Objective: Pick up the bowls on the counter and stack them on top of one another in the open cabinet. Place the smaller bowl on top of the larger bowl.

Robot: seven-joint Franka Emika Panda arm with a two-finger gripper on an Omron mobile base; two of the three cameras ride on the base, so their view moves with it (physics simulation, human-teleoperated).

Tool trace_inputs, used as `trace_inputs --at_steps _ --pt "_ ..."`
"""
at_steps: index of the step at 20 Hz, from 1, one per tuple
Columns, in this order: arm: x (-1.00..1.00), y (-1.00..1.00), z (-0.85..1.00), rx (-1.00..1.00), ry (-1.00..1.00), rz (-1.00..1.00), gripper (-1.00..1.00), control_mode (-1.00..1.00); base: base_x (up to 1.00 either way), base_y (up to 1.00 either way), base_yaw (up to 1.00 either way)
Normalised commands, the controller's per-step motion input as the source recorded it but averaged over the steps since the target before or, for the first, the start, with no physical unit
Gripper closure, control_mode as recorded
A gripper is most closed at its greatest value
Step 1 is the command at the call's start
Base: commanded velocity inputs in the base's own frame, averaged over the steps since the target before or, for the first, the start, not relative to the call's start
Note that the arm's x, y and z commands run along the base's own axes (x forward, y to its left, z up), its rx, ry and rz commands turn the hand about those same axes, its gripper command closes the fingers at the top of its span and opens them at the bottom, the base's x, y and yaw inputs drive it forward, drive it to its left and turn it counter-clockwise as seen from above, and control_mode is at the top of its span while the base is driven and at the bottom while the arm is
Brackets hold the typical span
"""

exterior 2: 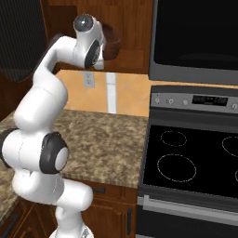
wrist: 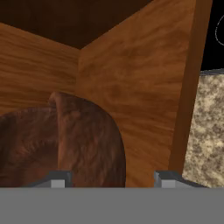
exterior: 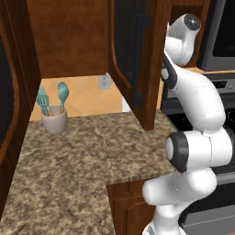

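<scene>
From the left base view the white arm point(exterior: 195, 133) rises at the lower right and reaches up behind the open cabinet door point(exterior: 133, 55), whose ribbed panel and black handle hide the hand and whatever lies inside the cabinet. On the speckled counter point(exterior: 82, 156) a pale grey utensil cup point(exterior: 54, 120) with teal utensils stands near the back wall, and an outlet point(exterior: 104, 81) sits on the tiled wall behind. From the right base view the arm bends up from the lower left, its wrist in front of the open cabinet point(exterior 2: 130, 28); a dark brown bowl point(exterior 2: 111, 42) shows only as a rounded edge beside the wrist, the rest covered by the arm, so which bowl it is cannot be told. The stove point(exterior 2: 190, 158) stands right of the counter. In the hand view the gripper point(wrist: 113, 180) has its two tips spread apart with the bowl's outer wall and rim just beyond them, touching neither visibly; the jaws stand parted, gripping nothing. The bowl fills the lower left, cut off by the frame, against the cabinet's wooden corner.
</scene>
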Motion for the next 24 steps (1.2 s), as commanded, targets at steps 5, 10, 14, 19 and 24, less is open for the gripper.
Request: trace_inputs --at_steps 5,10,14,19,24 --pt "-1.0 -0.39 0.0 0.09 -0.41 0.0 -1.0 -1.0 0.0 0.0 0.0" --pt "-1.0 -0.45 -0.17 0.05 -0.4 0.0 -1.0 -1.0 0.0 0.0 0.0" --pt "-1.0 -0.31 -0.77 -0.05 -0.35 0.0 -1.0 -1.0 0.0 0.0 0.0" --pt "-1.0 0.0 -1.0 -0.46 -0.11 0.09 -1.0 -1.0 0.0 0.0 0.0" --pt "-0.85 0.38 -1.0 -0.76 -0.01 0.29 -1.0 -1.0 0.0 0.0 0.0"
